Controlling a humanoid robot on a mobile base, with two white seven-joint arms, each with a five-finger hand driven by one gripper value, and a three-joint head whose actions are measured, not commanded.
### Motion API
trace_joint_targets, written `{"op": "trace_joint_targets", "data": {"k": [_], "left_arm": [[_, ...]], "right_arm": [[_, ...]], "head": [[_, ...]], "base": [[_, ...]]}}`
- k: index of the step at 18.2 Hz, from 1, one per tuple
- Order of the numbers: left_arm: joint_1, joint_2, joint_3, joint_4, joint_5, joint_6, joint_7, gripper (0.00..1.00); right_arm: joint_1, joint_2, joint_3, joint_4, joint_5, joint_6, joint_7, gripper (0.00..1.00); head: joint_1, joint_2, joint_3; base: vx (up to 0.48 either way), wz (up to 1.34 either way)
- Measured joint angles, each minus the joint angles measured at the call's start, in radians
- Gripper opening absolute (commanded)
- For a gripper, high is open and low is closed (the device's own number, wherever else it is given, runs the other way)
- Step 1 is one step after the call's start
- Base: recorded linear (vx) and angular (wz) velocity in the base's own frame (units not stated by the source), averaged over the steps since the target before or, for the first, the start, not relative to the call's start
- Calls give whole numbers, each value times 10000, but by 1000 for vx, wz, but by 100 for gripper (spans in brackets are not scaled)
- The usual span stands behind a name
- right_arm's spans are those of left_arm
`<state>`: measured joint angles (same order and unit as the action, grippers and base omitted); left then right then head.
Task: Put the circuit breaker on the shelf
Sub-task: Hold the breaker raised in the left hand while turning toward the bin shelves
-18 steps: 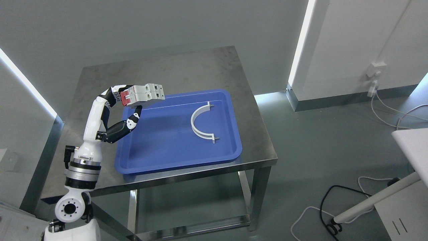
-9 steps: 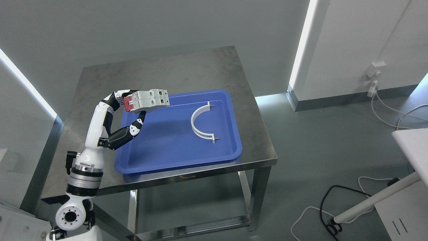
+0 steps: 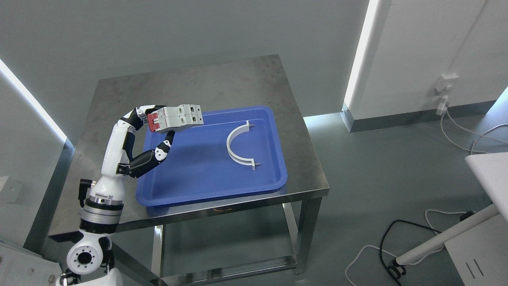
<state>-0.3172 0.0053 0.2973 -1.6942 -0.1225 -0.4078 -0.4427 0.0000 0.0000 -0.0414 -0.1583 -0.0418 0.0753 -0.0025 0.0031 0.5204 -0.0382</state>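
My left hand [image 3: 156, 126] is shut on a white circuit breaker [image 3: 178, 117] with a red end. It holds the breaker in the air above the back left corner of a blue tray [image 3: 206, 178]. The thumb reaches up from below and the other fingers wrap over the breaker's left end. The tray lies on a steel table [image 3: 190, 83]. No shelf shows in the head view. My right arm is out of view.
A white curved bracket [image 3: 237, 146] lies in the tray, right of the breaker. The table's front edge runs just below the tray. Cables [image 3: 393, 254] and a white stand base [image 3: 444, 238] lie on the floor at the right.
My left hand has carried the breaker a little to the right, over the tray's back left corner. In the last half second it barely moved.
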Motion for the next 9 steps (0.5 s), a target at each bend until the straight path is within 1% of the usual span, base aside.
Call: {"op": "trace_joint_targets", "data": {"k": [6,9], "left_arm": [[-27,-24,-71,-68,54,-46,0,14],[-31,-31,-91,-88,99,-20,0,14]], "right_arm": [[-4,0,0,0,0,0,1,100],[-4,0,0,0,0,0,1,100]], "head": [[0,0,0],[0,0,0]], "base": [[-4,-10],[-98,-9]]}}
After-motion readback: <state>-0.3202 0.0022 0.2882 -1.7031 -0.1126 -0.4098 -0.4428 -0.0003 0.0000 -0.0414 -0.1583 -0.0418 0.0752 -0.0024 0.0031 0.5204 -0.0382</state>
